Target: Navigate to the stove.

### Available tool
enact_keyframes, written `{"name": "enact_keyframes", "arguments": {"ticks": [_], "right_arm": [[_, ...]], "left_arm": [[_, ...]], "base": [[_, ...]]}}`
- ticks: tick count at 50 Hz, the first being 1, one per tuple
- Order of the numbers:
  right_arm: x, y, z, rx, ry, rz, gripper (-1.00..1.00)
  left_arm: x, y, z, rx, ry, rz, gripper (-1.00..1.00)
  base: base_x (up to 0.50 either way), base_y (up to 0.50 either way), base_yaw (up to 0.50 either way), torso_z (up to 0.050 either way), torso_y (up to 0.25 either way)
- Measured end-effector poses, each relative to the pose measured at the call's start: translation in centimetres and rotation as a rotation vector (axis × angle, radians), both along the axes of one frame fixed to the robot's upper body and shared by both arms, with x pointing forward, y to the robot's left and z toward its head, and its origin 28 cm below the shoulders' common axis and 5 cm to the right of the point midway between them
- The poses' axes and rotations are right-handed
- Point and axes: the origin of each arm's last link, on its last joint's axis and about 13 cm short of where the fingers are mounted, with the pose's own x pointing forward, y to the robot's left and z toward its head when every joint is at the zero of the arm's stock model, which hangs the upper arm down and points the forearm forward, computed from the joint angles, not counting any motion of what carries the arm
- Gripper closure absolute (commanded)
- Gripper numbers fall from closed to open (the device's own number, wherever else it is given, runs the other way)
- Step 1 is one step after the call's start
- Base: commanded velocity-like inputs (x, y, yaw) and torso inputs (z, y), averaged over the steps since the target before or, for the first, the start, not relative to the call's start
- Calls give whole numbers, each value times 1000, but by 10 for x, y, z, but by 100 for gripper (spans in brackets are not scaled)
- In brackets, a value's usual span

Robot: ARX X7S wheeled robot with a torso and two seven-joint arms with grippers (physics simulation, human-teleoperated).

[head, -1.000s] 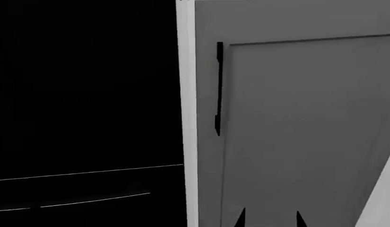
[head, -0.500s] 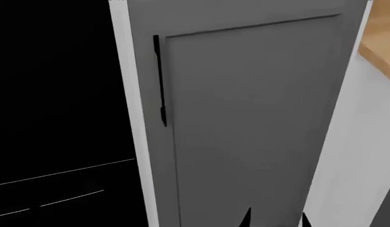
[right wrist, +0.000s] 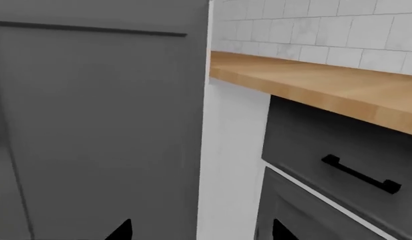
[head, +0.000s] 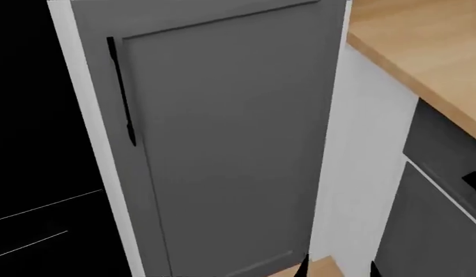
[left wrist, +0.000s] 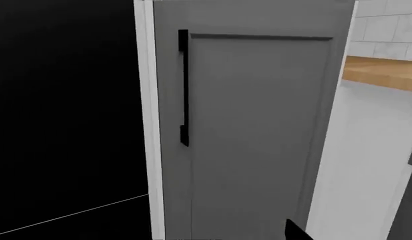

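Note:
The stove is not in any view. At the left is only a tall featureless black appliance front (head: 30,173) with thin pale lines, also seen in the left wrist view (left wrist: 66,125). My right gripper (right wrist: 200,231) is open and empty, its two dark fingertips wide apart; they also show low in the head view (head: 338,269), in front of a grey cabinet's base. Of my left gripper (left wrist: 207,235) only one fingertip (left wrist: 295,233) shows, far off centre; the other is lost against the black front. It holds nothing.
A tall grey cabinet door (head: 222,144) with a black bar handle (head: 120,92) stands close ahead. To its right are a white side panel (head: 353,173), a wooden countertop (head: 422,52), a grey drawer with a black handle (right wrist: 359,175), and a white tiled wall (right wrist: 312,30).
The head view has swung to the right: the black appliance front and the cabinet door slid left, and the wooden countertop and grey drawers have come into view on the right.

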Motion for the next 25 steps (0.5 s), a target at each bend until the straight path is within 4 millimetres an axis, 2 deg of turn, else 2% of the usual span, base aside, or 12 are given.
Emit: {"name": "enact_keyframes", "arguments": {"ticks": [25], "right_arm": [[0, 0, 0, -5, 3, -1, -100]], "left_arm": [[0, 0, 0, 1, -3, -6, -100]], "base": [[-131, 76, -500, 0, 0]]}}
